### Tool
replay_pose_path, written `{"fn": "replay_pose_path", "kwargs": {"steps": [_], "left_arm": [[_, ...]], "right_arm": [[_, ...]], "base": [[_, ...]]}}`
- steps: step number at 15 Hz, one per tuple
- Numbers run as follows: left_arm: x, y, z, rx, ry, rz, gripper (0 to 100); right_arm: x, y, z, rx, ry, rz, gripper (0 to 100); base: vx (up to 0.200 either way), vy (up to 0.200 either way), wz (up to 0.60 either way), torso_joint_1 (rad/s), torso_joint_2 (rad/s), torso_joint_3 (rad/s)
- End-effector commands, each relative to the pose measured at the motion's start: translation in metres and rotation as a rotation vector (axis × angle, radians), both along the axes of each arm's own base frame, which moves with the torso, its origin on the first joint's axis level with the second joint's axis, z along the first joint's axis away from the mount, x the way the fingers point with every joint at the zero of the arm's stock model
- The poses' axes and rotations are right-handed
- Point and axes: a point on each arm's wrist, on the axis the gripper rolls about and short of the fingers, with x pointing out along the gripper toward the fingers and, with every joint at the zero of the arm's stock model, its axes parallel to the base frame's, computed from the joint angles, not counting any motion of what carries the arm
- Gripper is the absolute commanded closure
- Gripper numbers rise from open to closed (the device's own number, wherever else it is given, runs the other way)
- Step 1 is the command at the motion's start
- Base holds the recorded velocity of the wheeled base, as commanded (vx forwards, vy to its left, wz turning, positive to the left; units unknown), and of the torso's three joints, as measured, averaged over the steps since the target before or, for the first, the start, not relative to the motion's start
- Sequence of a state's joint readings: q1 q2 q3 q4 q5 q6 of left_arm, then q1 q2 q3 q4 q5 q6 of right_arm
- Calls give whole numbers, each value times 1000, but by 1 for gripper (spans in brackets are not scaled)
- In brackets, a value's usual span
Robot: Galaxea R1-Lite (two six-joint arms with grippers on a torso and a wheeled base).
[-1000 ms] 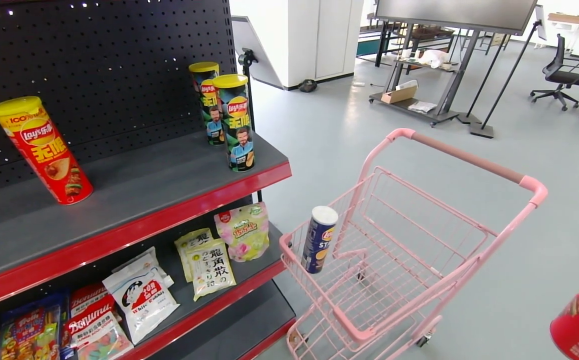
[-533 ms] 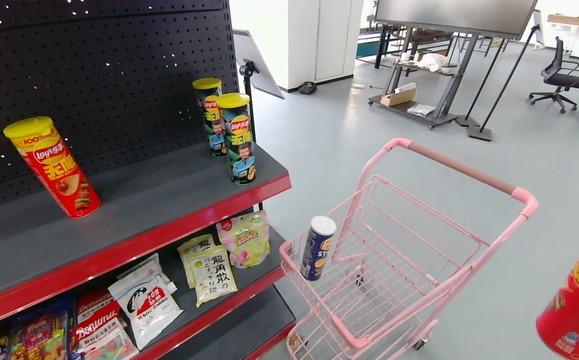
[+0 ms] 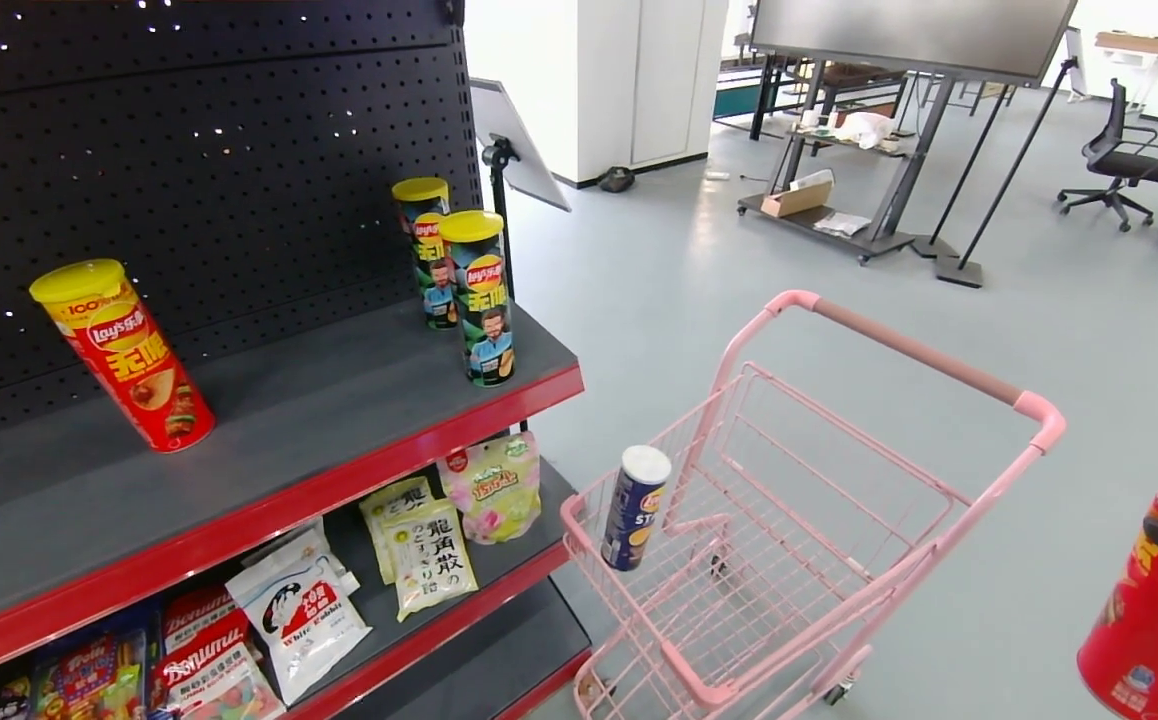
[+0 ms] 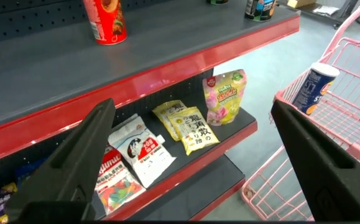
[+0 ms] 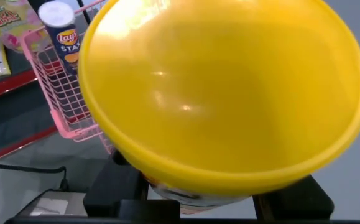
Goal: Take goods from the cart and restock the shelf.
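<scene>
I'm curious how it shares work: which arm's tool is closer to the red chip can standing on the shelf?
Left, it seems. The left tool hangs open before the shelf bearing the red chip can; the right tool holds another red can beyond the pink cart.

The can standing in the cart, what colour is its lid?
White, on a dark blue can; the head view shows it best, inside the pink cart.

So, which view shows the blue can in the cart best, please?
Head view: the blue can shows lid to base in the pink cart. The left wrist view shows its upper part; the right wrist view, most of it.
</scene>
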State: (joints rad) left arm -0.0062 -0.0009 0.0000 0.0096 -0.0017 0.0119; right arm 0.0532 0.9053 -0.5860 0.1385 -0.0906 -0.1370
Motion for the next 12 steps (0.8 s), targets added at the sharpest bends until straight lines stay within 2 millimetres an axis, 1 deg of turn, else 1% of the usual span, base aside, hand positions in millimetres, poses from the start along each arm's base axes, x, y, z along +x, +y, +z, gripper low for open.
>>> {"fn": "replay_pose_path", "kwargs": {"steps": [1, 6, 9, 11, 12], "left_arm": [[0, 0, 0, 0, 0, 0, 0], [0, 0, 0, 0, 0, 0, 0], [0, 0, 0, 0, -1, -1, 0], [0, 0, 0, 2, -1, -1, 0], [0, 0, 0, 2, -1, -1, 0]], "right_arm": [[0, -1, -5, -2, 18, -7, 100], [-16, -1, -12, -11, -64, 12, 100], [-34, -1, -21, -17, -99, 37, 100], [-42, -2, -25, -19, -111, 43, 100], [-46, -2, -30, -27, -114, 46, 100]], "base": [[0, 0, 600, 12, -22, -7], [0, 0, 600, 8, -1, 0], [0, 0, 600, 4, 1, 4], [0, 0, 600, 2, 7, 0], [0, 0, 0, 0, 0, 0]]}}
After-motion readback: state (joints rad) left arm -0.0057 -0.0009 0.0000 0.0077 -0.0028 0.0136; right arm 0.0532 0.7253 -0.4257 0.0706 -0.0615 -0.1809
